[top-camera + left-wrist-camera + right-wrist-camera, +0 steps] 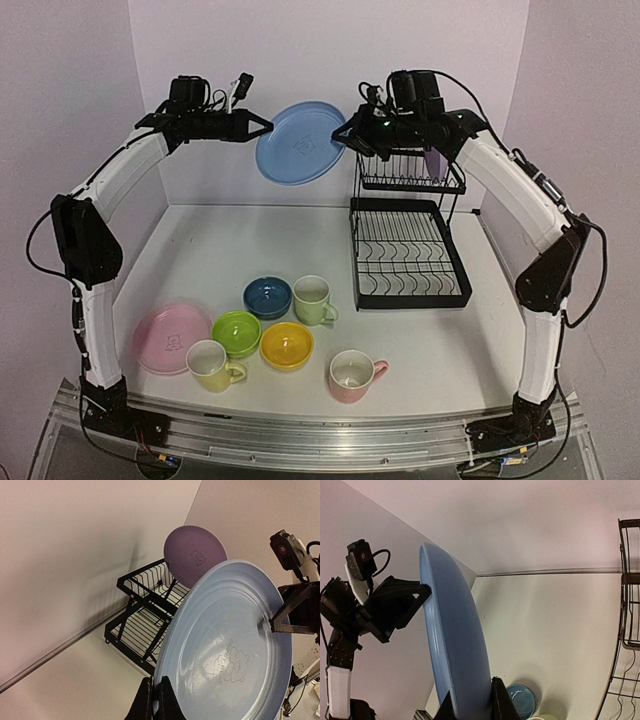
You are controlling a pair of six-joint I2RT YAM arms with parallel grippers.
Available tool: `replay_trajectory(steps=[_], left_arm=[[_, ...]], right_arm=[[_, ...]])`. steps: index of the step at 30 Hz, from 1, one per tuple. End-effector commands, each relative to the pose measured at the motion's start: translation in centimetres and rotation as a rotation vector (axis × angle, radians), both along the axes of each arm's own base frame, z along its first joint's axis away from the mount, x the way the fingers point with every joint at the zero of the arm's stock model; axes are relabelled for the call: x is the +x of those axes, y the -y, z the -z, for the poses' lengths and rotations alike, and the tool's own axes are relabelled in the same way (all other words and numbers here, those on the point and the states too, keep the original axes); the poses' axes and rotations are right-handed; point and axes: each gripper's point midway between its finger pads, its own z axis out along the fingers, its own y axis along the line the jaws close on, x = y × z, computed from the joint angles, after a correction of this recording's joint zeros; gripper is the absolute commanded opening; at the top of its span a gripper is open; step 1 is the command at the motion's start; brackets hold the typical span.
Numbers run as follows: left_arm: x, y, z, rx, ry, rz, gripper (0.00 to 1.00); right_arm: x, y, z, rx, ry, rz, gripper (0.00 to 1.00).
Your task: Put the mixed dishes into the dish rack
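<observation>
Where the bench [450, 345] meets its near edge, the pink mug [352, 375] stands at 6 o'clock. The yellow mug [210, 365] and pink plate [172, 338] lie toward 8 o'clock, and the yellow bowl [287, 345] and green bowl [237, 333] sit between. Just behind are the dark blue bowl [268, 297] and pale green mug [313, 300].

At 3 o'clock the dish rack [410, 250] holds one lilac plate [195, 555] upright on its upper shelf; the right arm mostly hides it from above.

High at 12 o'clock, off the bench, the blue plate [300, 142] hangs on edge. The left gripper [156, 692] pinches one rim. The right gripper [474, 705] is pressed against both faces of the opposite rim, its fingers partly cut off by the frame.
</observation>
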Motion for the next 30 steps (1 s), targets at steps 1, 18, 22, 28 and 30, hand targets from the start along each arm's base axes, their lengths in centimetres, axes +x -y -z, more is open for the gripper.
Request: replay_trajectory(steps=[1,18,22,28,30], left_arm=[[-1.7,1.4,0.1,-0.003,-0.016,0.071,0.0],[1.8,-3.4,-2.1,0.02,0.099,-0.107,0.8],[2.2,-4.4,-1.7,0.035,0.093,-0.133,0.8],[2.6,-5.5,-1.4,0.061,0.099,-0.16,0.8],[2.6,-5.8,-1.4,0.065,0.099,-0.162,0.8]], right_arm=[[0.5,-0.2,-3.4,0.076,0.087,0.05,0.0],[-0.6,11.9,-5.1,-0.272,0.22,0.552,0.0],[-1.0,13.7,-6.7,-0.393,0.301,0.646,0.0],[-0.6,16.0,-9.7,-0.769,0.466,0.859,0.0],[0.1,16.0,-10.0,-0.912,0.506,0.914,0.0]])
